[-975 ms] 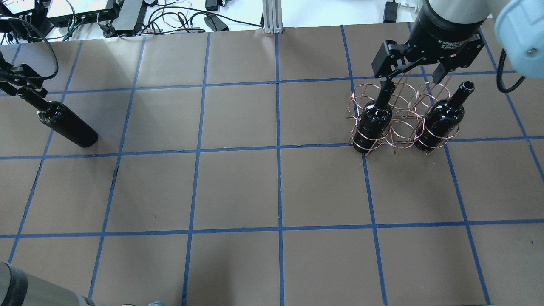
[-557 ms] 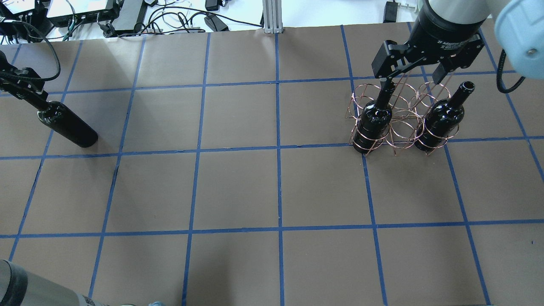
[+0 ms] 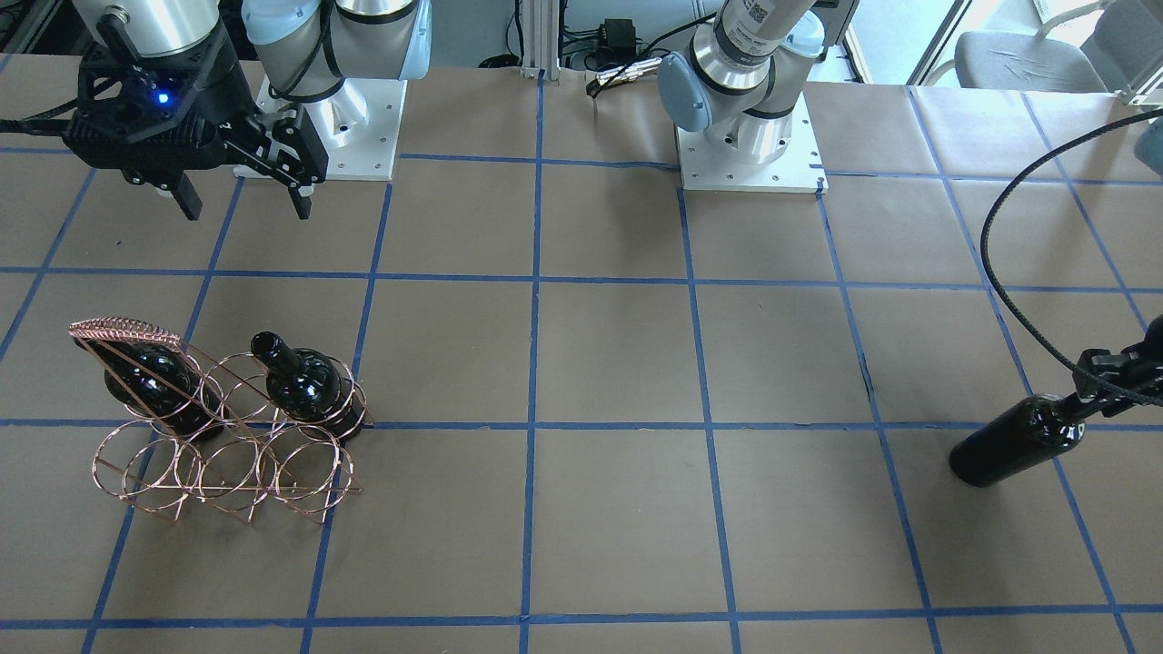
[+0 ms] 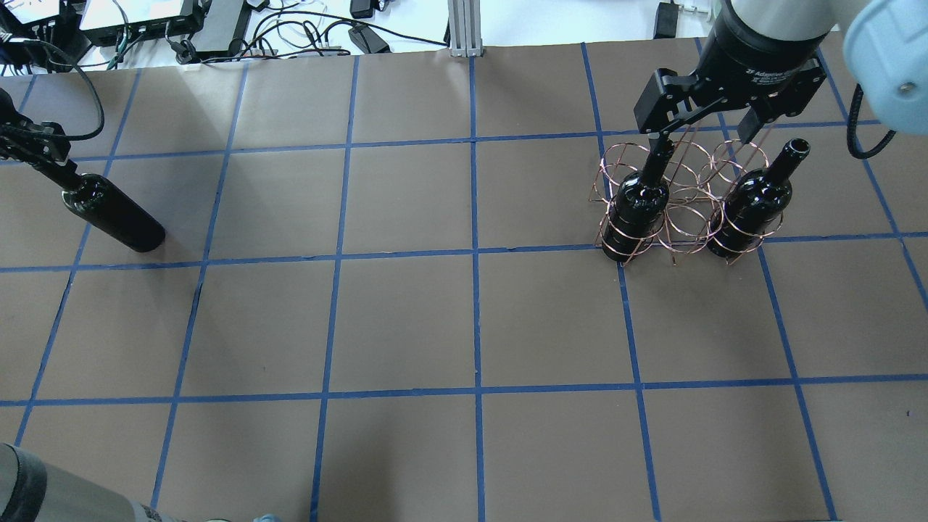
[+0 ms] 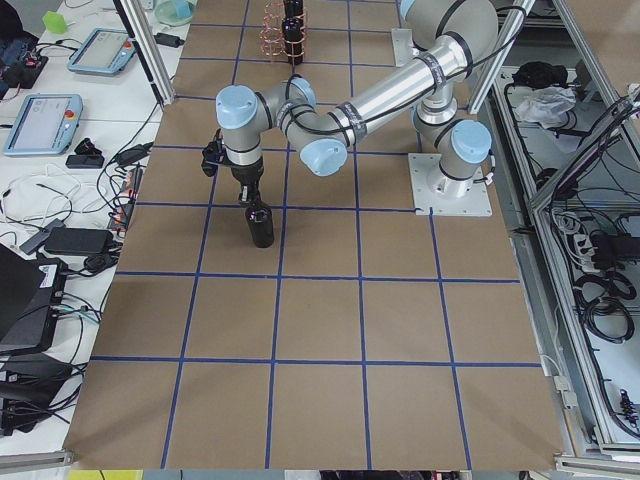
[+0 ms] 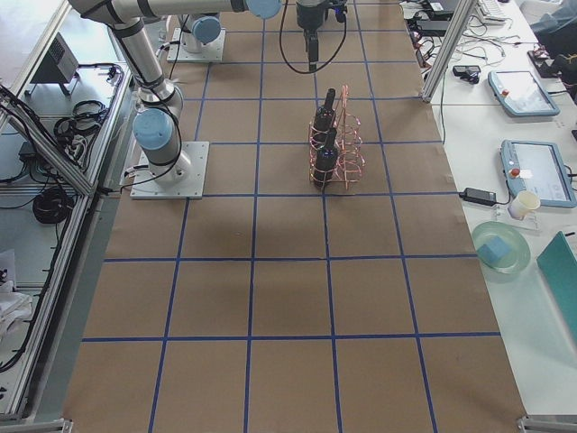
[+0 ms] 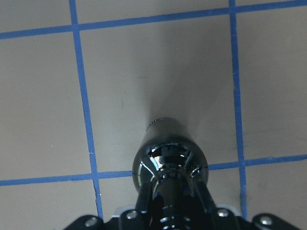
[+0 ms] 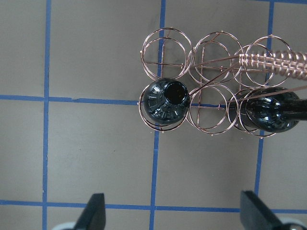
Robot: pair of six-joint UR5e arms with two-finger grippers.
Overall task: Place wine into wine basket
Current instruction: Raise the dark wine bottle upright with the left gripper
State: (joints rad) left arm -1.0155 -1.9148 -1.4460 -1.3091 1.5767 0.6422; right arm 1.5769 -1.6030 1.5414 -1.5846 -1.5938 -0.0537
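A glossy near-black wine bottle point(image 4: 112, 214) stands at the table's far left; it also shows in the front view point(image 3: 1013, 442), the left side view point(image 5: 261, 225) and the left wrist view point(image 7: 170, 158). My left gripper point(image 4: 42, 151) is shut on its neck. The copper wire wine basket point(image 4: 685, 210) stands at the right, also seen in the front view point(image 3: 227, 468) and the right wrist view point(image 8: 211, 52). It holds two more bottles point(image 4: 638, 210) point(image 4: 750, 206) in its end rings. My right gripper point(image 4: 702, 134) hangs open and empty above the basket.
Cables and power bricks point(image 4: 217, 29) lie along the far edge behind an aluminium post point(image 4: 462, 29). The arm bases point(image 3: 750, 136) stand on white plates. The brown table surface point(image 4: 471, 326) has a blue tape grid.
My left gripper has closed on the neck of the bottle; its base stays put. The right arm and the basket have not moved.
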